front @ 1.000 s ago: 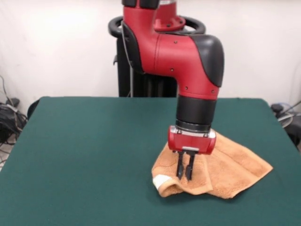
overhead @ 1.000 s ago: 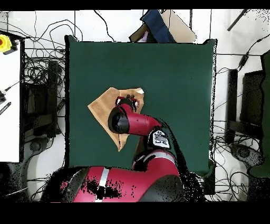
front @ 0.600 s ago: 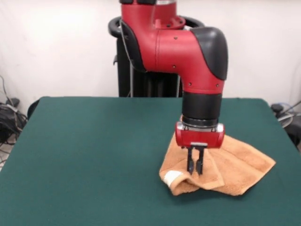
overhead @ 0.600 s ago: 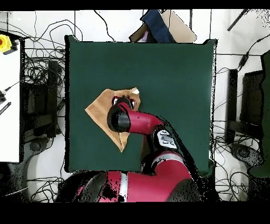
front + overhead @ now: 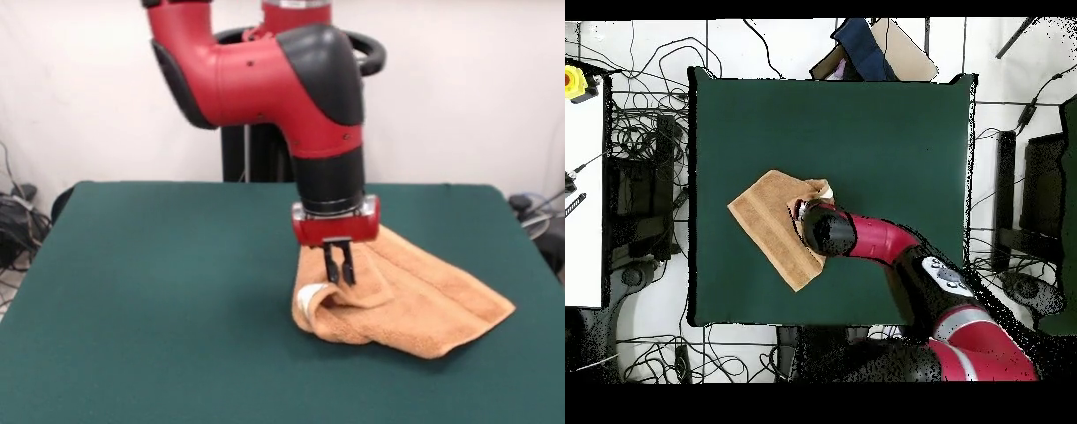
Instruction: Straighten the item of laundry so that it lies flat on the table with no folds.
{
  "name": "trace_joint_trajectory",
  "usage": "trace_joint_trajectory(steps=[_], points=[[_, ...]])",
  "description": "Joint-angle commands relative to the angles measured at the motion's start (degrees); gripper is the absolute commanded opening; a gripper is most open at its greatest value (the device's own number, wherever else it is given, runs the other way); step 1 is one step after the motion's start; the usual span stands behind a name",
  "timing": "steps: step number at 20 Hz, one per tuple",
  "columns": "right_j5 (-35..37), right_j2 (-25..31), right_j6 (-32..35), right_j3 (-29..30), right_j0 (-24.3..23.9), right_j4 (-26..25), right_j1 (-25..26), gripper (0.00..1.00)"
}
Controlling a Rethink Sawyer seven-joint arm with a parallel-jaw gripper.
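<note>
The item of laundry, an orange-tan towel (image 5: 415,300), lies rumpled on the right half of the green table (image 5: 159,291), with a raised fold at its left end and a white tag (image 5: 305,300) showing there. My gripper (image 5: 338,267) points straight down over that fold, shut on a pinch of the cloth. The towel's right part fans out flatter toward a corner (image 5: 508,309). In the overhead view the towel (image 5: 770,225) sits left of the table's (image 5: 885,130) centre, and the arm's wrist (image 5: 827,230) covers the towel's right edge and hides the gripper.
Tangled cables (image 5: 650,140) lie on the floor round the table. A white bench (image 5: 583,200) with a yellow button box (image 5: 575,82) stands at the overhead view's left. A cardboard box with dark cloth (image 5: 865,50) sits beyond the table's top edge.
The arm has swung round and the gripper has moved farther back in the front view, pulling the towel's folded edge along. The towel still lies about as spread out as before.
</note>
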Motion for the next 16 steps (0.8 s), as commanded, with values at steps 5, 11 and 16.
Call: trace_joint_trajectory(steps=[5, 11, 16], points=[[14.49, 15.64, -13.96, -0.98, -7.52, -10.38, 10.08, 0.0], [17.12, 19.54, -11.06, 2.38, -9.4, -10.95, 4.78, 0.0], [18.7, 26.44, -8.49, 6.48, -12.41, -8.23, -1.65, 0.0]])
